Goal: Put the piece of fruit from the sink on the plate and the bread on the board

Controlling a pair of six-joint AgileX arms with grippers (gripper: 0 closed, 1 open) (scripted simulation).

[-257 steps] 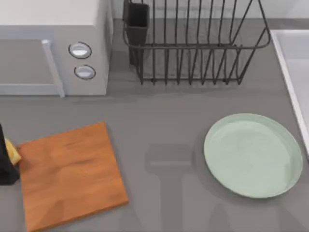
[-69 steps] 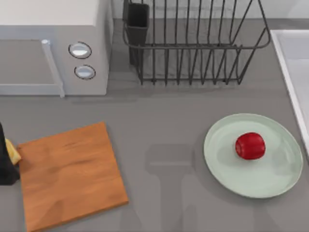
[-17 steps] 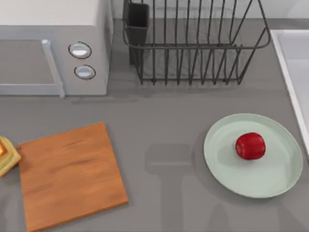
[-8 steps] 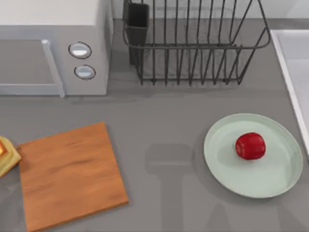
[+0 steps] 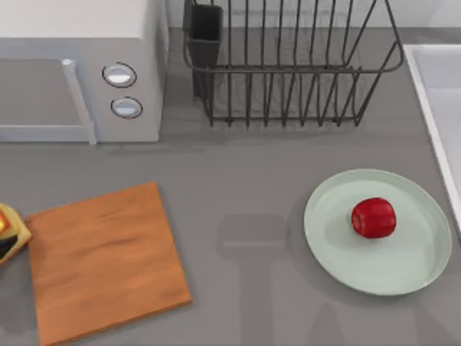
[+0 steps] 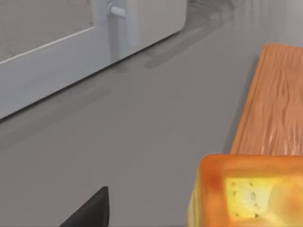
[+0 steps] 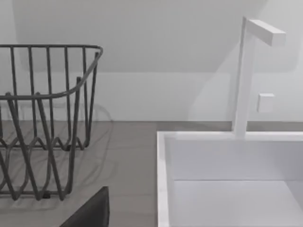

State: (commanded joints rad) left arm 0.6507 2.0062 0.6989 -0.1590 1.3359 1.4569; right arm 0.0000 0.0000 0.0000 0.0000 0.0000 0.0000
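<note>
The red piece of fruit (image 5: 373,217) rests on the mint-green plate (image 5: 338,252) at the table's right. The sink (image 5: 439,94) runs along the right edge, and its basin (image 7: 227,189) is bare. The bread (image 5: 9,223) lies on the table at the far left, just off the left edge of the wooden board (image 5: 104,259). In the left wrist view the bread (image 6: 251,191) is close, beside the board (image 6: 277,109). My left gripper (image 6: 142,220) hangs open by the bread, with one dark fingertip (image 6: 90,213) apart from it. My right gripper (image 7: 142,220) is open near the sink.
A white microwave (image 5: 79,68) stands at the back left, its door (image 6: 57,52) facing the bread. A black wire dish rack (image 5: 288,65) stands at the back middle. A white tap (image 7: 246,75) rises behind the sink. Bare grey table lies between board and plate.
The fruit, off the plate 15 s ago, lies on it now. Over the last second a dark part has come over the bread's near side at the left edge.
</note>
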